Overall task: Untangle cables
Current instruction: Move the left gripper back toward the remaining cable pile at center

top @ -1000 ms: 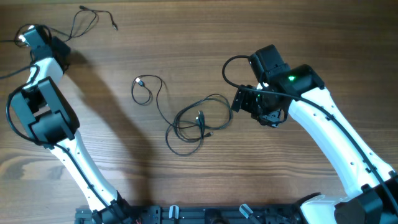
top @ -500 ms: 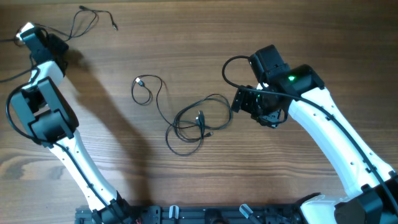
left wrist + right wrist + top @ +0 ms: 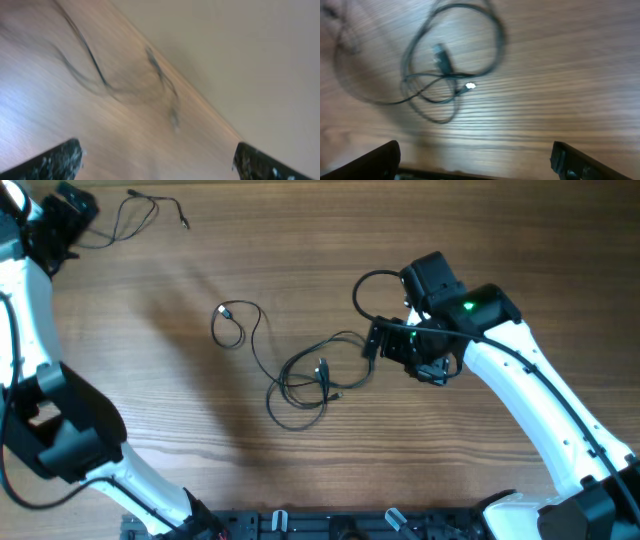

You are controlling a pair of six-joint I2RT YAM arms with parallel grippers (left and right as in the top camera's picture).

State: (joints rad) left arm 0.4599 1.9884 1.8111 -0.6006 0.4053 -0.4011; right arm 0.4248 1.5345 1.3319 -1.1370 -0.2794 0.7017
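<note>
Thin black tangled cables [image 3: 322, 368]: knotted loops lying mid-bench, with one tail curling up-left to a small plug. A separate loose black strand [image 3: 95, 65] lies at the far-left corner; it is blurred, and probably a single wire. The bench is bare brown wood [image 3: 300, 260]. My right pincer [image 3: 372, 345] sits just beside the knot, jaws spread, nothing between them. My left pincer [image 3: 155, 155] is near the loose strand, jaws spread, empty.

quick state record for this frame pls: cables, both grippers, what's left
tangled cables: loose knot of loops, mid-table
separate cable: lies apart, far left corner
left gripper: open, empty, near the separate cable
right gripper: open, empty, at the knot's right edge, gripping nothing
table: wood
status: centre knot not yet untangled
</note>
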